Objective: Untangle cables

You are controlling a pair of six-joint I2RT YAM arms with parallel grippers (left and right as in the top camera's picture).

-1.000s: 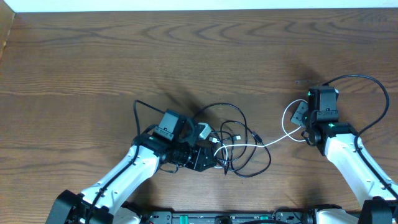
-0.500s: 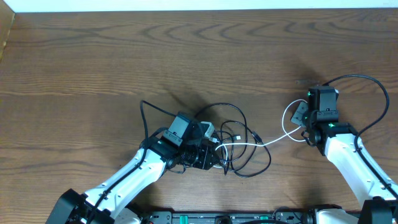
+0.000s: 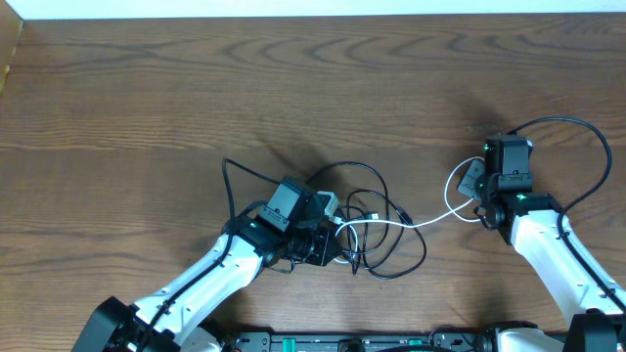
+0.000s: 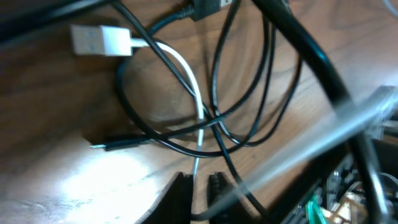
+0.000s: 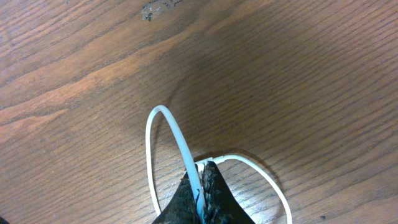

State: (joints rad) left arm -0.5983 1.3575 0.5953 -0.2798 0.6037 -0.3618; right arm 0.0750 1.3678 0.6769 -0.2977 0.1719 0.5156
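A dark brown wooden table [image 3: 293, 88] with wavy grain fills the view. A small pale scuff [image 5: 152, 9] marks its surface. A white strip [image 3: 293, 8] runs along its far edge, and a lighter wooden board [image 3: 8, 59] borders the far-left corner.

Left arm [image 3: 210, 274] reaches toward 2 o'clock, right arm [image 3: 548, 249] toward 11 o'clock. Left gripper [image 4: 198, 186] is still closing, and right gripper [image 5: 200, 180] is clamped tight.

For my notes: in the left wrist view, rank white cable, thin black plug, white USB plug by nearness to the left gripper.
1. white cable, between the left gripper's fingers.
2. thin black plug, left, mid-frame.
3. white USB plug, top left.
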